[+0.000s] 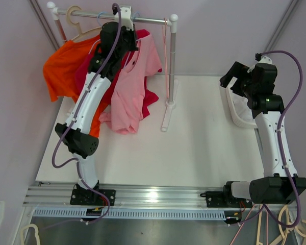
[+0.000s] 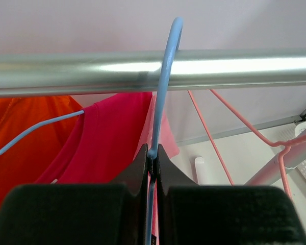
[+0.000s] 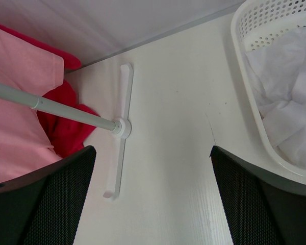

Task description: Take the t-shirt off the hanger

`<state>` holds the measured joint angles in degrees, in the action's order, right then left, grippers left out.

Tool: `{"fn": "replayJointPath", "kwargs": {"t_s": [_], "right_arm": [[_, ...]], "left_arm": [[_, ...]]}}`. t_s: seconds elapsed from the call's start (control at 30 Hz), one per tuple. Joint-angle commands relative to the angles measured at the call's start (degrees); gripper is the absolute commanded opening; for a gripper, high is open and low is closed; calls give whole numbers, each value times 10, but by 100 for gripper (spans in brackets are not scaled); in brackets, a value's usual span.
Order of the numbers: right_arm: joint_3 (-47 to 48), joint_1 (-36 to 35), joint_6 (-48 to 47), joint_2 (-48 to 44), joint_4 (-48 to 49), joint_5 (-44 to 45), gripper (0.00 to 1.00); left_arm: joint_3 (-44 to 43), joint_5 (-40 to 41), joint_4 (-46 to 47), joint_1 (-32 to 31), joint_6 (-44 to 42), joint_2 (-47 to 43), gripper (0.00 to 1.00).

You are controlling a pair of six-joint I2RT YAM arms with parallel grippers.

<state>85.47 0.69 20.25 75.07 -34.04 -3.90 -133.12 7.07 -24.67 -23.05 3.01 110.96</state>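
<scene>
A light blue wire hanger (image 2: 166,76) hooks over the metal rail (image 2: 229,66) of the clothes rack. It carries a light pink t-shirt (image 2: 107,138). My left gripper (image 2: 153,155) is shut on the hanger's neck, just below the rail; in the top view it (image 1: 123,31) is up at the rail (image 1: 150,21). The light pink t-shirt (image 1: 135,87) hangs in front of a magenta one and an orange t-shirt (image 1: 61,66) hangs to the left. My right gripper (image 3: 153,194) is open and empty above the table, far right (image 1: 234,76).
An empty pink wire hanger (image 2: 214,138) hangs on the rail to the right. A cream hanger (image 1: 74,18) sits at the rail's left end. The rack's post and foot (image 1: 169,109) stand mid-table. A white basket (image 3: 245,76) with white cloth is at the right.
</scene>
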Motion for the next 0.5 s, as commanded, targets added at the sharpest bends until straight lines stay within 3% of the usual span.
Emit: {"fn": "replayJointPath", "kwargs": {"t_s": [0.0,0.2,0.37,0.47], "right_arm": [[-2,-4,-14,-27,11,-26,99],[-9,-25,-22,-45,13,-45,99],[-14,-45,-33,-62,7,-79,99],[-38,-95,-58,-84,41,-134,100]], "left_arm": [[-32,14,30,4,2,-56,1],[-8,92,-6,4,35,-114,1],[103,151,1,2,76,-178,1],[132,215,-26,-8,119,-206,1]]}}
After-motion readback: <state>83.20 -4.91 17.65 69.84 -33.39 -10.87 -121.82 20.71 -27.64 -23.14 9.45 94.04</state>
